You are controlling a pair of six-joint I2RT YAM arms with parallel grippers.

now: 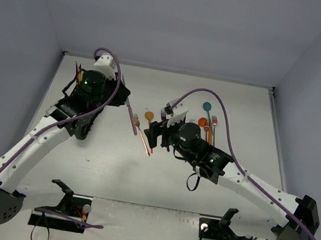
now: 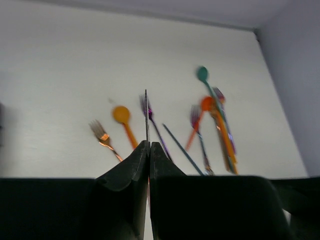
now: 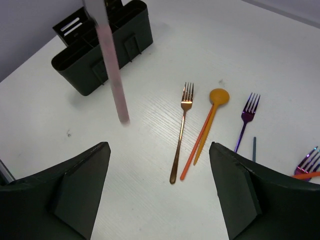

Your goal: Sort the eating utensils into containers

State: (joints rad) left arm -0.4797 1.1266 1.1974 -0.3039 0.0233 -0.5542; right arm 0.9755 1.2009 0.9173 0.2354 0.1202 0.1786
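My left gripper [image 1: 125,99] [image 2: 149,144] is shut on a copper-pink knife [image 1: 140,130] [image 3: 113,75], held above the table; in the left wrist view it shows edge-on as a thin blade [image 2: 146,115]. My right gripper [image 1: 157,133] [image 3: 158,146] stands open and empty just beside the knife's free end. On the table below lie a copper fork [image 3: 182,131] [image 2: 102,136], an orange spoon [image 3: 213,112] [image 2: 123,119], an orange stick-like utensil [image 3: 196,152] and a purple fork [image 3: 246,117]. The black caddy [image 3: 102,47] stands at the far left, partly under the left arm.
More utensils lie in a loose pile to the right: a teal spoon [image 1: 207,107] [image 2: 202,75], another orange spoon [image 2: 206,103], dark and iridescent forks [image 3: 309,162]. Grey walls close in the table's back and sides.
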